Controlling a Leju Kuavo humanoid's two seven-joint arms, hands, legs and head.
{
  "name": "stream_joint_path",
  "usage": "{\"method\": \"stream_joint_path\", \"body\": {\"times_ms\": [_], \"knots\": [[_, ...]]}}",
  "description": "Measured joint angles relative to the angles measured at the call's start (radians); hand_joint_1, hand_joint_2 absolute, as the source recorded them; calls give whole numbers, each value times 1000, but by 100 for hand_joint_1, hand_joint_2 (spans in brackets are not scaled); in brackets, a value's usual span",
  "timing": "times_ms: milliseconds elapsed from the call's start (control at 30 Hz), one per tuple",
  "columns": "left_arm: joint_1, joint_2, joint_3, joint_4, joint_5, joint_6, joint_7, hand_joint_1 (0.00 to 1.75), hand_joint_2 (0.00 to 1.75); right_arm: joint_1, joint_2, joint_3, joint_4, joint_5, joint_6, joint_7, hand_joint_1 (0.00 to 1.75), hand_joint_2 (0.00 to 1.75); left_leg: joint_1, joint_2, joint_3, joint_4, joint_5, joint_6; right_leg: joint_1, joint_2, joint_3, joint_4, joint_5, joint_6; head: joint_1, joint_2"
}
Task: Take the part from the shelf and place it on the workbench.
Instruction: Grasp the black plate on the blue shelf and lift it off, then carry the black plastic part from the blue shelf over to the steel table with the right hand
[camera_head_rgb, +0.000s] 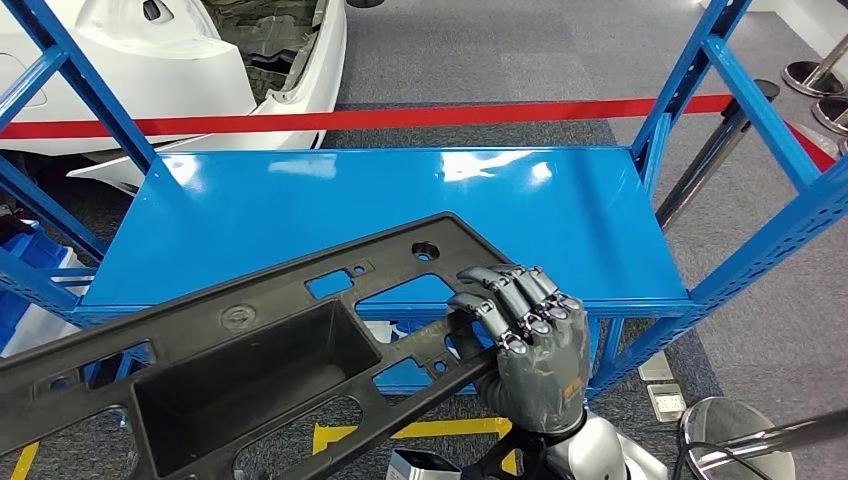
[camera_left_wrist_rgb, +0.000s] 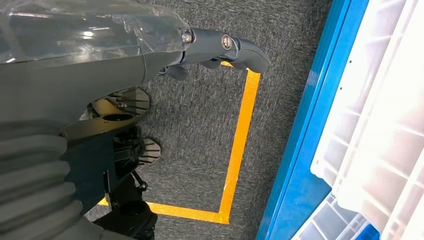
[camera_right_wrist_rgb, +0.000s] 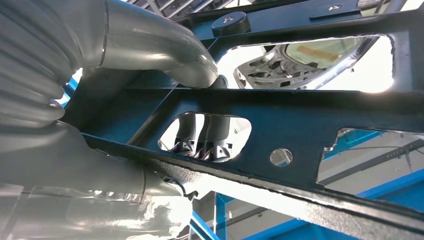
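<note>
The right hand is clamped on the black plastic part, fingers curled over its upper rail and, in the right wrist view, poking through one of its cut-outs. From this hand the part's long axis runs away to the robot's left and slightly nearer the body, its free end hanging off in front of the blue shelf, whose deck lies just beyond the fingers. The left hand hangs low over grey carpet and yellow floor tape; I cannot tell whether its fingers are apart or together. White plastic crates sit beside it; their contents are not visible. The right hand alone carries the part, so the far end likely wants support.
</note>
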Motion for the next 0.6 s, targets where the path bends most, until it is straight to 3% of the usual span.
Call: {"method": "stream_joint_path", "body": {"times_ms": [600], "knots": [[0, -1, 0, 0, 0, 42, 44, 0, 175, 1, 6, 0, 8, -17, -4, -4, 175, 175, 0, 0, 0, 0, 0, 0, 0, 0, 0, 0, 0, 0, 0, 0]]}}
